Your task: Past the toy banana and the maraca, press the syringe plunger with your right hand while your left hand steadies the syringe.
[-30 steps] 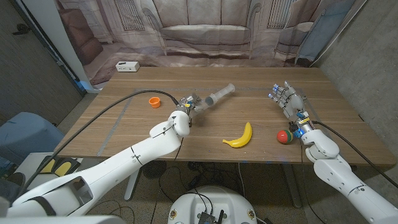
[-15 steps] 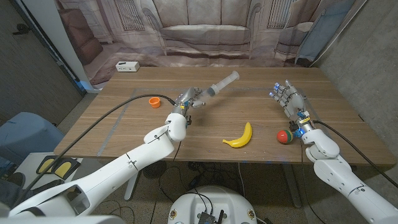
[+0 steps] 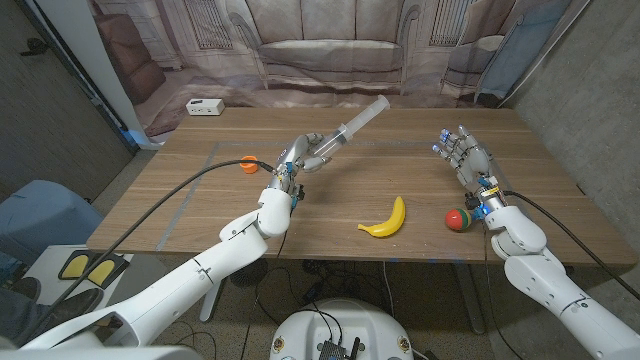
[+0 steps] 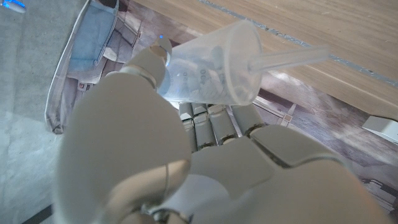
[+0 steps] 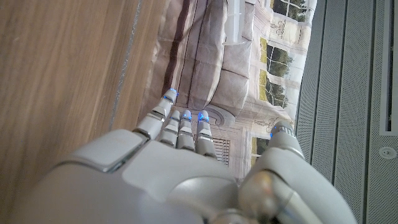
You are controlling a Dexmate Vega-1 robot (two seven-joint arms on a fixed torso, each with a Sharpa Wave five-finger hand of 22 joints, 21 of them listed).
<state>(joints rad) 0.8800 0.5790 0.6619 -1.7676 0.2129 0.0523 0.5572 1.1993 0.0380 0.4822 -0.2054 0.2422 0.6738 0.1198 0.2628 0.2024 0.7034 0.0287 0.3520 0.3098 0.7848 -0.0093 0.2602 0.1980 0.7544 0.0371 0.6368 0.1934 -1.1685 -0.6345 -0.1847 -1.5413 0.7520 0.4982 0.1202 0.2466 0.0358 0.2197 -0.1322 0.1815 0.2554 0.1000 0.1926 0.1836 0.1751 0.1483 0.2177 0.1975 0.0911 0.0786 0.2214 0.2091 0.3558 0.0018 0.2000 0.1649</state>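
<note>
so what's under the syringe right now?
Bare wooden table: the syringe is lifted off it, tilted, gripped by the left hand. The fingers wrap the barrel's lower end, so that part is covered.

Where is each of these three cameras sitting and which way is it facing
Head view: on the robot's head, looking down over the wooden table; both arms, left hand gripping the clear plastic syringe, right hand open.
Left wrist view: behind the left hand, facing the syringe.
Right wrist view: behind the right hand, facing the printed sofa backdrop.
Shared: head and left wrist both show the held syringe.
</note>
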